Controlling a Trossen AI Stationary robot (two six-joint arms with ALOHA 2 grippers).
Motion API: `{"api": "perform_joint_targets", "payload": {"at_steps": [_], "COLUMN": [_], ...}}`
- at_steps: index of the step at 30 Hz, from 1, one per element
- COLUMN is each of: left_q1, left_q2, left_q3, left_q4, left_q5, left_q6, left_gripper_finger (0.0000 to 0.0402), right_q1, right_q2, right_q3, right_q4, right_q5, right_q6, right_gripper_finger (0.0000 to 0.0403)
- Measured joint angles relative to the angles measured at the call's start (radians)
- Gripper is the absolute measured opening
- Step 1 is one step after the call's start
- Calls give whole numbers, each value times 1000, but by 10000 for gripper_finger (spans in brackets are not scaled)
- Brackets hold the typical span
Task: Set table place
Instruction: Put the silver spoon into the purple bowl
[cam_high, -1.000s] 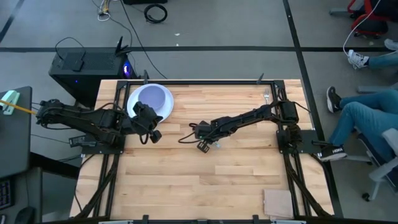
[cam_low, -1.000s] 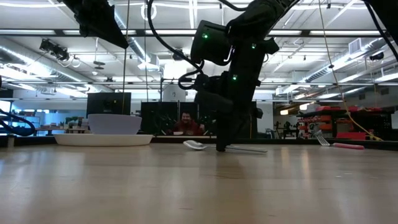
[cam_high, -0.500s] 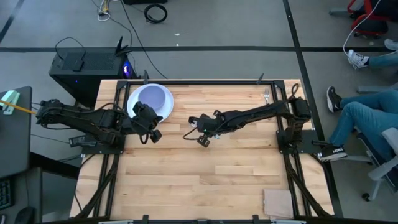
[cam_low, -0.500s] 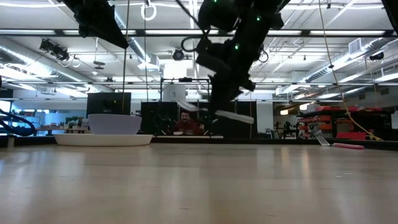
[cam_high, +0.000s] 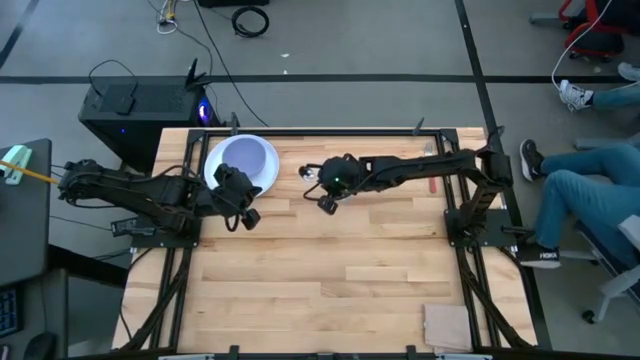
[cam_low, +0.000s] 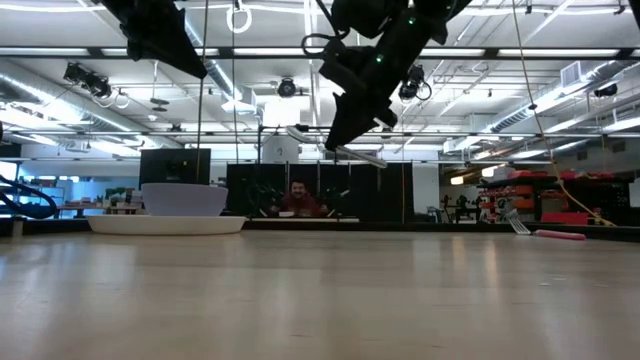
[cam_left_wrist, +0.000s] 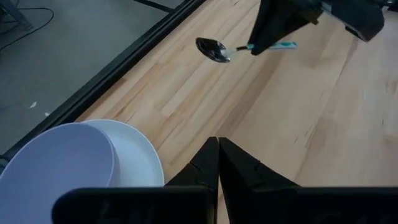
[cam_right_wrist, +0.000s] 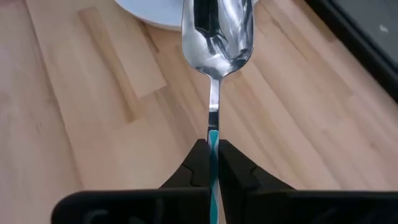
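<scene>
Spoon carried toward plate
Right gripper (cam_right_wrist: 213, 163) clamped on spoon (cam_right_wrist: 217, 25) handle (bowl end forward); plate (cam_right_wrist: 155, 12) lies just ahead.

A: The table (cam_high: 330, 270) is light wood, in planks of pale yellow and tan, with black rails. Which colours are on it?

B: The plate (cam_high: 213, 172) is white and the bowl (cam_high: 245, 160) is lavender-blue. The spoon (cam_right_wrist: 217, 28) is shiny silver, and its handle shows a teal stripe.

A: And the fork (cam_low: 545, 233)?

B: Its handle is red. The pad (cam_high: 447, 326) is tan. Both arms are dark, almost black.
</scene>
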Motion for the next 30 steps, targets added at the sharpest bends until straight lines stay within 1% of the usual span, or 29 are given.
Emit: {"api": "perform_joint_targets", "payload": {"at_steps": [7,11,18,23,25,30], "left_q1": [0,0,1,15,15,9], "left_q2": [56,104,153,178,205,313], "left_q3": [0,0,0,1,1,0], "left_q4": [29,83,219,253,260,382], "left_q5": [0,0,8,8,7,7], "left_q6": [0,-1,-3,-130,-139,-147], "left_gripper_finger": [32,43,91,119,125,130], "right_q1": [-3,3,10,17,18,17], "right_q2": [-38,-53,-54,-54,-54,-54], "right_q3": [0,0,0,0,0,1], "right_q4": [9,13,22,36,41,69], "right_q5": [0,0,3,0,-5,-41], "right_q6": [-73,-102,-151,-178,-182,-204], "right_gripper_finger": [11,11,11,11,11,11]}}
